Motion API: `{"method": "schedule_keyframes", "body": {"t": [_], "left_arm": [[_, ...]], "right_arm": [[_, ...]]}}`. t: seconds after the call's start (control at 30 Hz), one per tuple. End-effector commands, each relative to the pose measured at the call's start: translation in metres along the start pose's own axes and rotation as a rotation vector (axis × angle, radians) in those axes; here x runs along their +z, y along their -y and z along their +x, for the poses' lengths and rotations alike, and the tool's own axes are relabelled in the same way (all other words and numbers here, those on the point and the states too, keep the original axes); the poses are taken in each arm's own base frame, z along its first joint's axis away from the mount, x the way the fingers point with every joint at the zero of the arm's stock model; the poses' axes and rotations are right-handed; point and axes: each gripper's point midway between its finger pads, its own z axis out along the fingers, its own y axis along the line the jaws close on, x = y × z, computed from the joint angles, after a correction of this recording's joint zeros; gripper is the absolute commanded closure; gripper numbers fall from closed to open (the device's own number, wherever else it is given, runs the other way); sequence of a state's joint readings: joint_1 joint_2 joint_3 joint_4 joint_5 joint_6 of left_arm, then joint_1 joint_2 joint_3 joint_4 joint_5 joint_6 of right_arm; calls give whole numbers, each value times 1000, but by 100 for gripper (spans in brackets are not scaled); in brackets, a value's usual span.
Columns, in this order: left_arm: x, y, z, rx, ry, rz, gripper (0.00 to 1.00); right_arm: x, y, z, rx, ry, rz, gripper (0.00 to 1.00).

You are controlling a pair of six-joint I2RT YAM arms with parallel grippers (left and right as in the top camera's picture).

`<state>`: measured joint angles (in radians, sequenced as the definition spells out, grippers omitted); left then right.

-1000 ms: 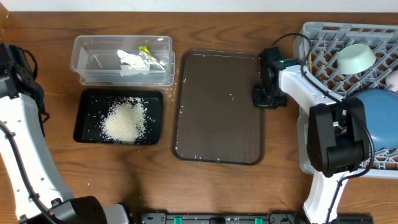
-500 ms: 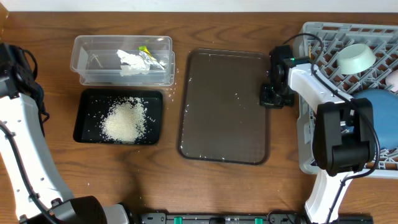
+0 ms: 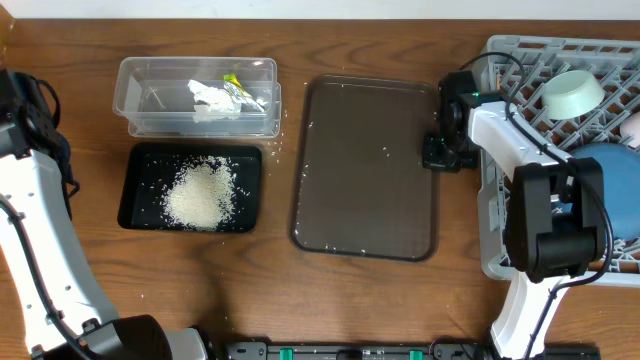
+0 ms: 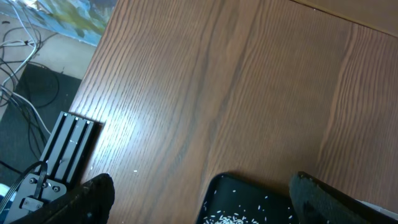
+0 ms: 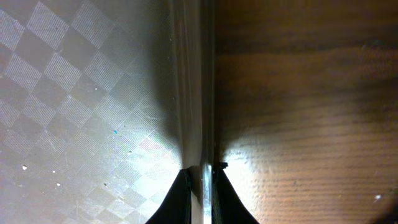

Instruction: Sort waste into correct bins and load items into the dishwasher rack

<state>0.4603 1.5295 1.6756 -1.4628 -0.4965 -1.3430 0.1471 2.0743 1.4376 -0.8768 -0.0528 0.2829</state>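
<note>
Wrist view alone shows right pincer (image 5: 202, 177) gripping tray (image 5: 93, 93).

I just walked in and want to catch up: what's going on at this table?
The right claw is shut on the right rim of the brown serving tray, beside the grey dishwasher rack, which already holds a mint bowl and a blue plate. Rice sits in the black tray, crumpled paper in the clear tub. The left claw hangs open at the table's left side, holding nothing.
</note>
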Motion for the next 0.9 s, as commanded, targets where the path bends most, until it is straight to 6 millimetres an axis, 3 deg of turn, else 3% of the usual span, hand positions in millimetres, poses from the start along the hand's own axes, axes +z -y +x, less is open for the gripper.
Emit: {"method": "schedule_keyframes", "body": {"t": [0.0, 0.87], "left_arm": [[-1, -3, -3, -21, 9, -1, 8], [-1, -3, -3, -21, 9, -1, 8]], "right_arm": [[10, 25, -4, -14, 17, 109, 97], [10, 25, -9, -125, 32, 106, 92]]}}
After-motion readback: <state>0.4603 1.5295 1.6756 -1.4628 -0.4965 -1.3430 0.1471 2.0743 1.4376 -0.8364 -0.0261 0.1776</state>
